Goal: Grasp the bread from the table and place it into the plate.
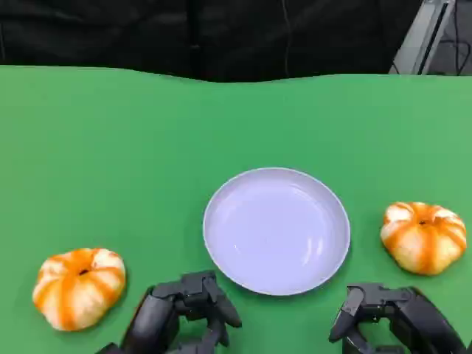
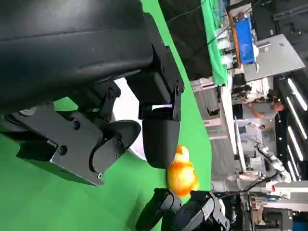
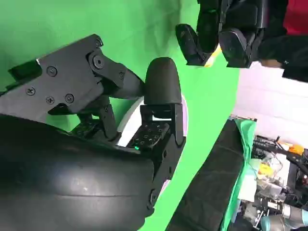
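Both hands, left (image 1: 184,313) and right (image 1: 391,317), low, fingers nearly closed, holding nothing; plate (image 1: 276,230) between two breads (image 1: 79,286) (image 1: 423,236).

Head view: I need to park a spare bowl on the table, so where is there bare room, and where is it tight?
The wide green stretch behind the plate is bare, as is the gap between the plate and the left bread. It is crowded along the near edge, where the left hand and right hand sit, and between the plate and the right bread.
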Tool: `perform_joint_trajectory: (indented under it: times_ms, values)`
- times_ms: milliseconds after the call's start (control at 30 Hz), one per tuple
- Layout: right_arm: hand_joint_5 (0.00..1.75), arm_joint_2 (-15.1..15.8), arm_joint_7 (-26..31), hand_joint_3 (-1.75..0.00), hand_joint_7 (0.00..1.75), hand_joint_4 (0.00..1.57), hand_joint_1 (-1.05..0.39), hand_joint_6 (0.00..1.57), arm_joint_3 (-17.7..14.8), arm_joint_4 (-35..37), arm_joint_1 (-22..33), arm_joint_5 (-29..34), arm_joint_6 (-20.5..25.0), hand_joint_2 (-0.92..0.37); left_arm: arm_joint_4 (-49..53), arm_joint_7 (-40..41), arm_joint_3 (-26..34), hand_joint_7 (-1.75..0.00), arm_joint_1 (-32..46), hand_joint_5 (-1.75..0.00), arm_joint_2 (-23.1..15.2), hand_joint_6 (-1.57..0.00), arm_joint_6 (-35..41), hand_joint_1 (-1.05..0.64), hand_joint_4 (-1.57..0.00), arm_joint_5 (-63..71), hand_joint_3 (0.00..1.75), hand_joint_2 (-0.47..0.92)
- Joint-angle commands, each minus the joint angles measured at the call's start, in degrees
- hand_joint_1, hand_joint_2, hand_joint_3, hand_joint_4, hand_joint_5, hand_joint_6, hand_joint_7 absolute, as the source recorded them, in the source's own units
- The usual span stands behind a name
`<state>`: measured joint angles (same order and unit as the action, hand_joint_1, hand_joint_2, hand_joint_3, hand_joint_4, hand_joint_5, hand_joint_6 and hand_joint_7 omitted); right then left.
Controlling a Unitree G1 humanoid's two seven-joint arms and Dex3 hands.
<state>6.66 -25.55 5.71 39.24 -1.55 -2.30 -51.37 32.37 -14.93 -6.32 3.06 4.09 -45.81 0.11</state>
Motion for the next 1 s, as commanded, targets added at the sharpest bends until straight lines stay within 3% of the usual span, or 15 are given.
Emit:
perform_joint_trajectory:
  times_ms: [33,467,567,600,700,800,867,933,1000]
  values:
    - [1.45,0.5,-0.1,-0.95,1.15,0.81,-0.14,0.85,-0.5,0.2,0.0,-0.6,-0.2,-0.61,-0.5,0.6,0.2,-1.28,0.1,-1.58,-0.5,-0.92,0.1,-0.06,-0.87,-0.2,1.13,0.55]
    - [1.45,0.5,-0.3,-0.94,1.14,0.81,-0.15,0.85,-0.4,0.0,0.0,-0.8,0.1,-0.62,-0.5,0.9,0.3,-1.28,-0.1,-1.58,-0.5,-0.91,-0.6,-0.06,-0.86,0.0,1.12,0.55]
    - [1.45,0.5,-0.2,-0.94,1.14,0.81,-0.15,0.85,-0.4,0.1,0.0,-0.7,0.1,-0.62,-0.3,0.8,0.6,-1.20,-0.1,-1.49,-0.5,-0.93,-0.8,-0.04,-0.89,-0.5,1.08,0.57]
    - [1.45,0.4,-0.1,-0.94,1.14,0.81,-0.15,0.85,-0.4,0.0,0.0,-0.5,0.3,-0.62,-0.4,0.6,0.7,-1.15,-0.1,-1.43,-0.5,-0.94,-0.8,-0.04,-0.89,-0.8,1.05,0.59]
    - [1.45,0.4,0.2,-0.94,1.13,0.81,-0.14,0.85,-0.3,-0.1,0.0,-0.2,0.4,-0.63,-1.4,0.4,1.0,-0.72,0.3,-1.12,-0.4,-1.03,0.1,-0.08,-0.92,-1.6,0.83,0.70]
    - [1.46,0.3,0.2,-0.93,1.13,0.81,-0.14,0.85,-0.3,0.0,-0.1,-0.1,0.2,-0.63,-3.8,-0.2,1.1,-0.19,1.3,-0.72,0.0,-1.17,2.9,-0.14,-1.00,-3.7,0.73,0.73]
    - [1.46,0.3,0.3,-0.93,1.13,0.81,-0.14,0.85,-0.3,0.2,-0.2,-0.1,0.2,-0.63,-5.7,-1.0,1.0,-0.09,2.0,-0.61,0.1,-1.19,4.9,-0.16,-1.03,-5.6,0.71,0.73]
    - [1.46,0.3,0.5,-0.93,1.13,0.81,-0.14,0.86,-0.3,0.3,-0.2,0.1,0.2,-0.63,-7.4,-1.9,0.8,-0.02,2.5,-0.32,0.2,-1.14,6.7,-0.21,-1.09,-7.5,0.43,0.84]
    - [1.46,0.3,0.5,-0.93,1.13,0.81,-0.14,0.86,-0.3,0.4,-0.3,0.2,0.3,-0.63,-9.5,-3.0,0.7,0.00,3.0,-0.17,-0.2,-1.07,8.8,-0.25,-1.10,-9.2,0.26,0.90]
